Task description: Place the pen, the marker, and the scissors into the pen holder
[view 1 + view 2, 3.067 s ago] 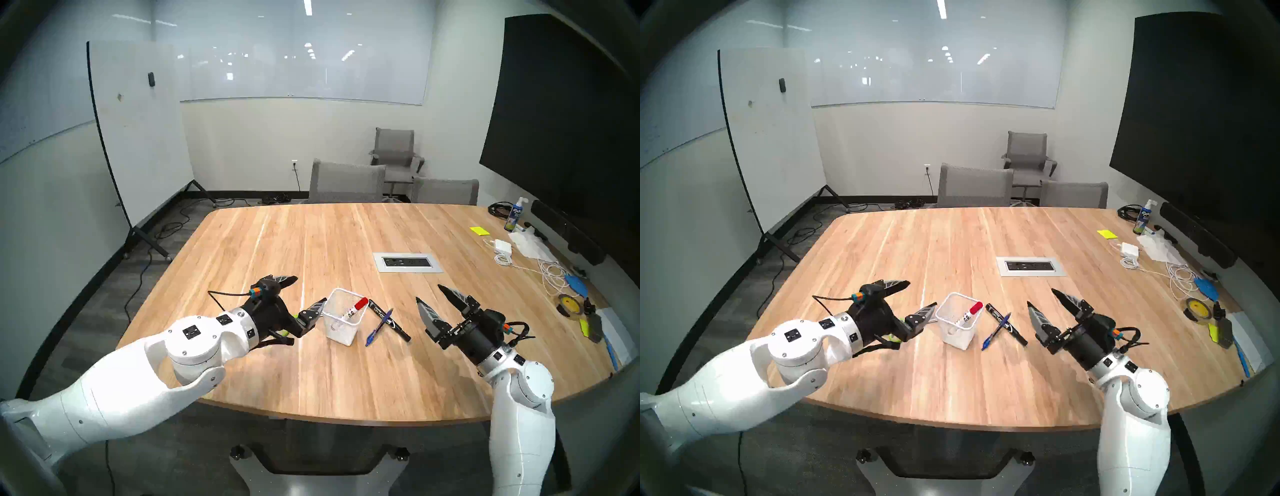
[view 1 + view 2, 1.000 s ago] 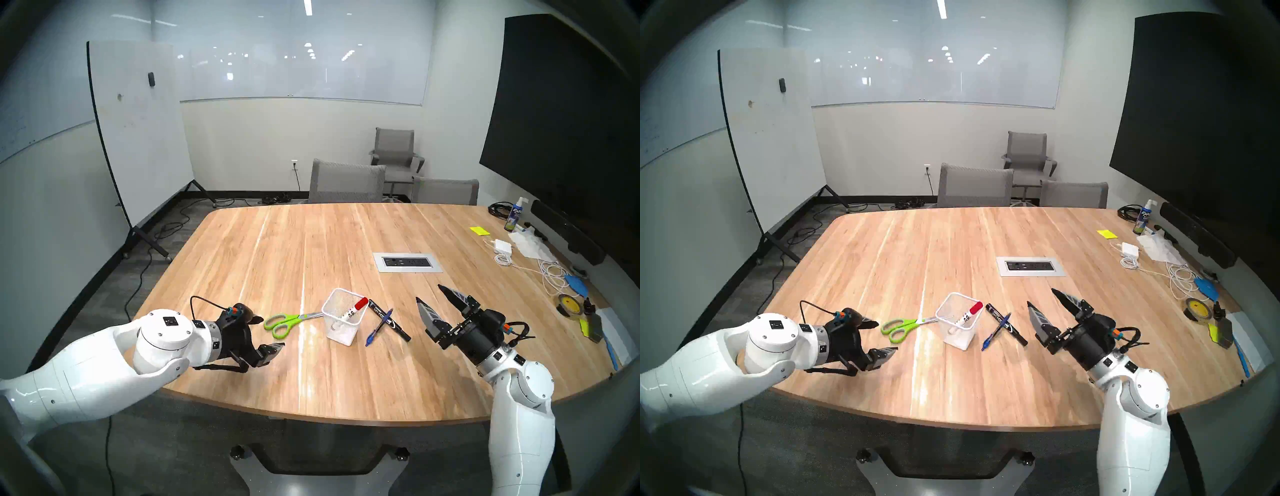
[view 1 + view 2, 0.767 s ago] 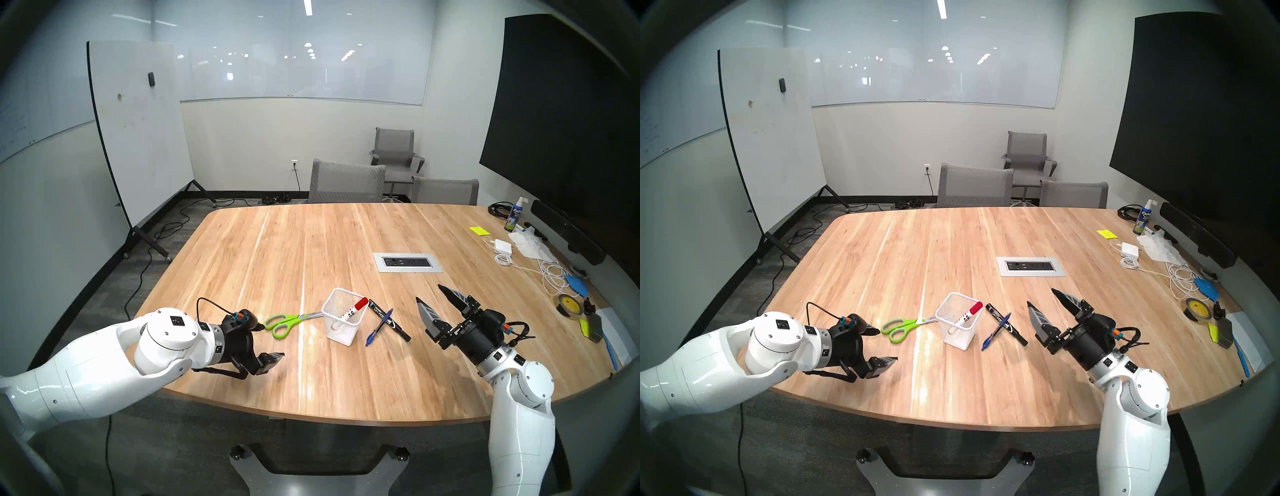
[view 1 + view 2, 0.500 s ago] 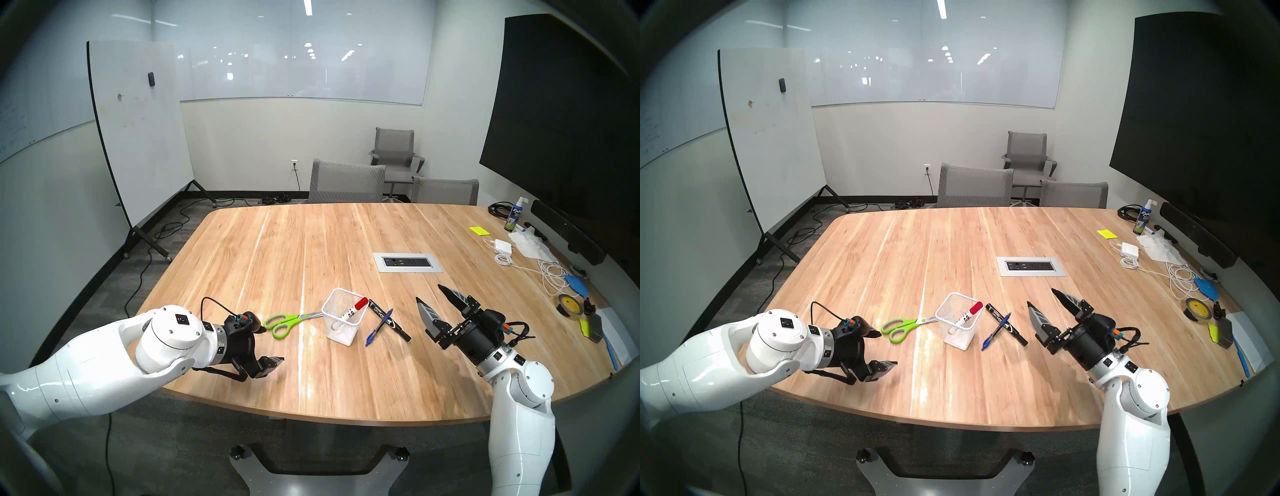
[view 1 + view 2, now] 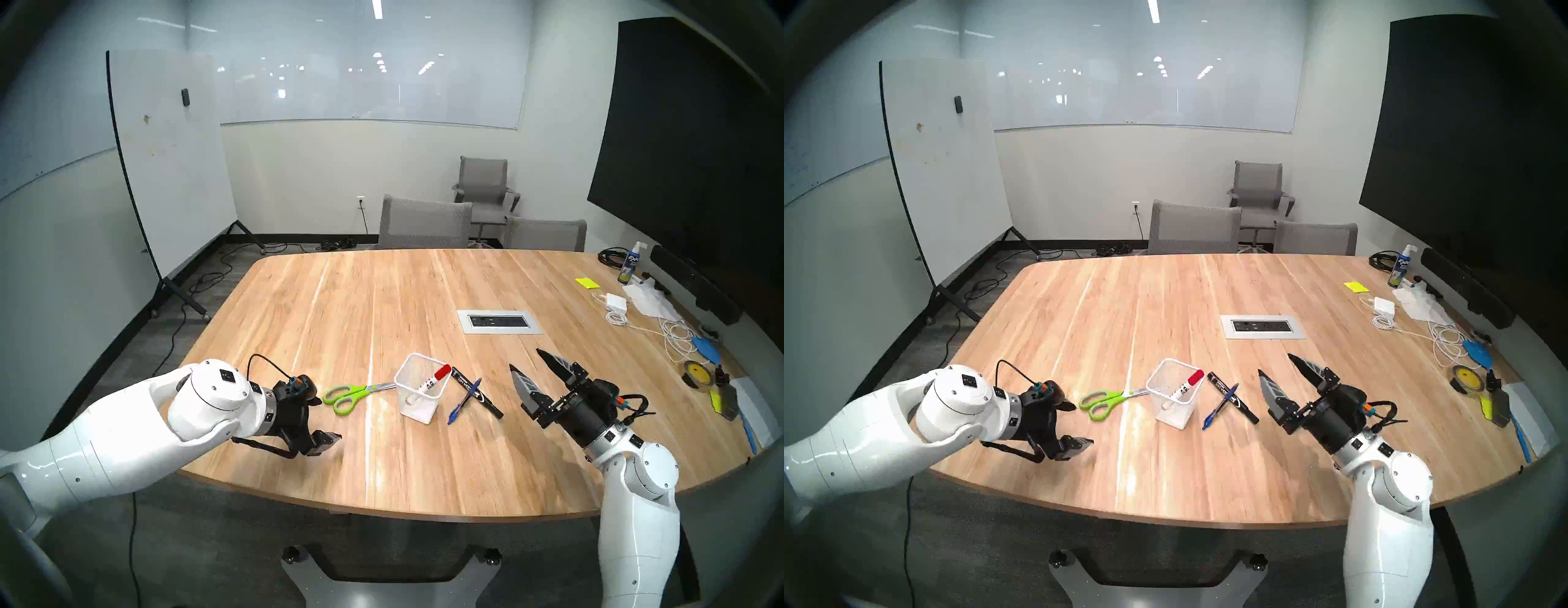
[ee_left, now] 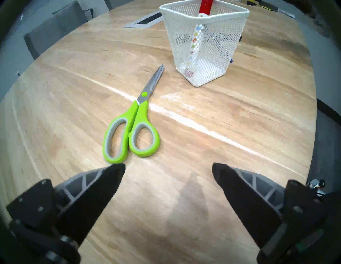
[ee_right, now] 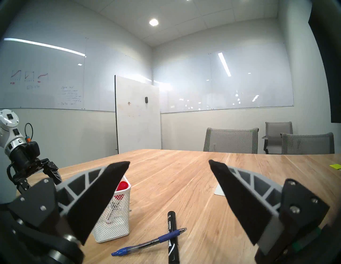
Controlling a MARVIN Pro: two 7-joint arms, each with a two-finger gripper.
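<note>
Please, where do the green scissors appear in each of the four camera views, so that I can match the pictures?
Head stereo left: the scissors lie left of centre, just left of the pen holder.
Head stereo right: the scissors lie left of centre, again left of the pen holder.
Left wrist: the scissors lie left of centre, blades toward the pen holder.
Right wrist: not in view.
Shared landmark: the pen holder.

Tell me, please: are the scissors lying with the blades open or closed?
Closed. The scissors lie flat on the table, their two silver blades together as one strip and the green handle loops side by side.
</note>
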